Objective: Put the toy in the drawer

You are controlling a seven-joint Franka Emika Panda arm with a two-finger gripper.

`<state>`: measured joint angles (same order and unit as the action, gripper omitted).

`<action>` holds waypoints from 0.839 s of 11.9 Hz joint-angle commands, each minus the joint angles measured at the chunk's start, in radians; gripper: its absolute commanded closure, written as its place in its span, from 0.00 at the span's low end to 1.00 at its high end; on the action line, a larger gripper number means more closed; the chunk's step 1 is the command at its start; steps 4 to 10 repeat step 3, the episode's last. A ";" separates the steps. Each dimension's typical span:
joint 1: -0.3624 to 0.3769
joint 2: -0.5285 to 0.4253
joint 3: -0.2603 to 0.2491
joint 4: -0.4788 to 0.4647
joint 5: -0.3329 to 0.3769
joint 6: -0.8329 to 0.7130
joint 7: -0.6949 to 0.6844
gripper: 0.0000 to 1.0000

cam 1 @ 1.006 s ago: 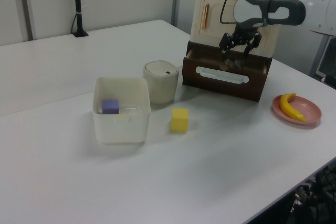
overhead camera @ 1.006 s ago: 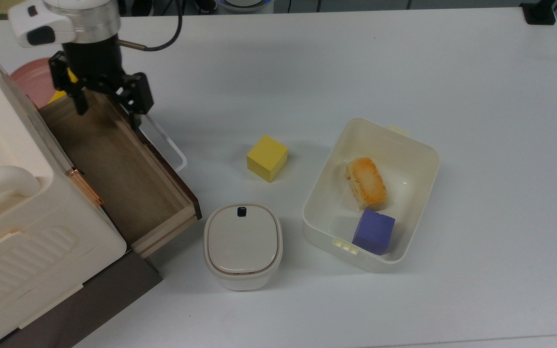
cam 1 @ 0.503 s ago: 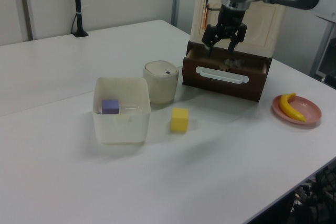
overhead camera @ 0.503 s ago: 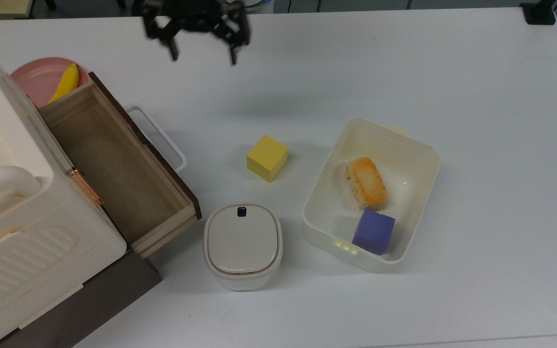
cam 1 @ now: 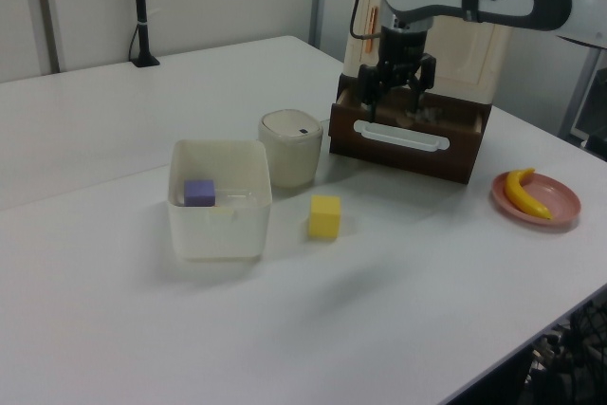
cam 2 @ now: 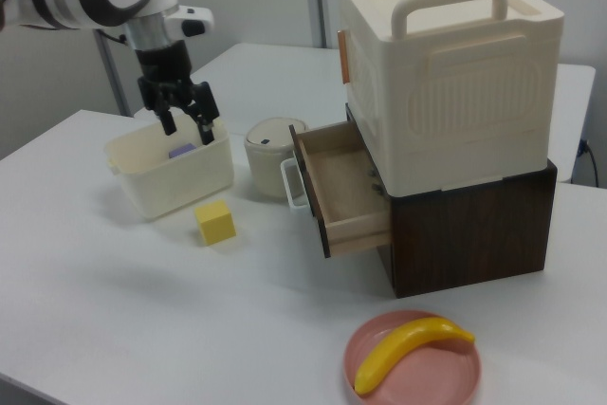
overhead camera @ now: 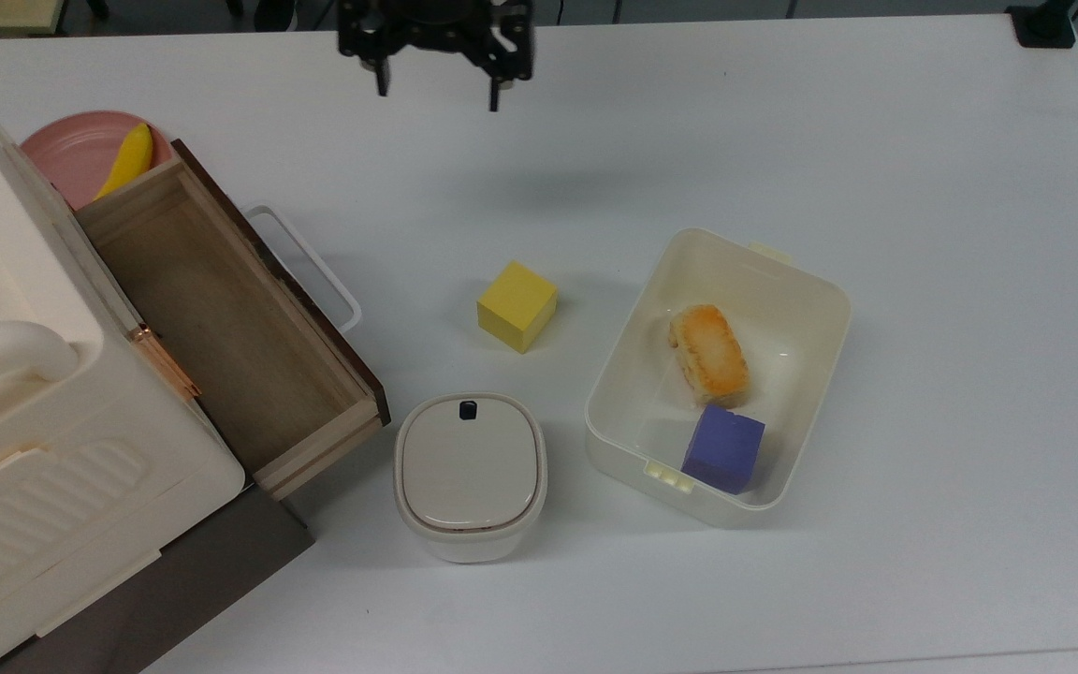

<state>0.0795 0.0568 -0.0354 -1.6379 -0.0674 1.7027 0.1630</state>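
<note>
The end effector (overhead camera: 437, 94) hangs spread wide and empty over the bare bench (overhead camera: 923, 187). A second ago it was above the open drawer (overhead camera: 211, 309). The toy (cam 1: 423, 118) is hard to make out, though a grey speck inside the drawer is likely it. Tiny, light and probably rigid, it would want a narrow pinch across the body.

Drawer (overhead camera: 221, 328) is light, matt wood inside, w/ dark brown wood-look front. Cabinet (overhead camera: 24, 440) above it looks cream plastic, smooth. Tub (overhead camera: 815, 374) near yellow cube (overhead camera: 517, 305): glossy plastic; cube matt, perhaps foam. Table (overhead camera: 923, 187) is smooth, matt white.
</note>
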 commanded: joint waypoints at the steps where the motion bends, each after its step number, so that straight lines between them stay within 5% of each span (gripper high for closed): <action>1: -0.038 -0.066 -0.040 -0.008 0.011 -0.005 -0.008 0.00; 10: -0.047 -0.078 -0.040 -0.008 0.034 -0.005 -0.016 0.00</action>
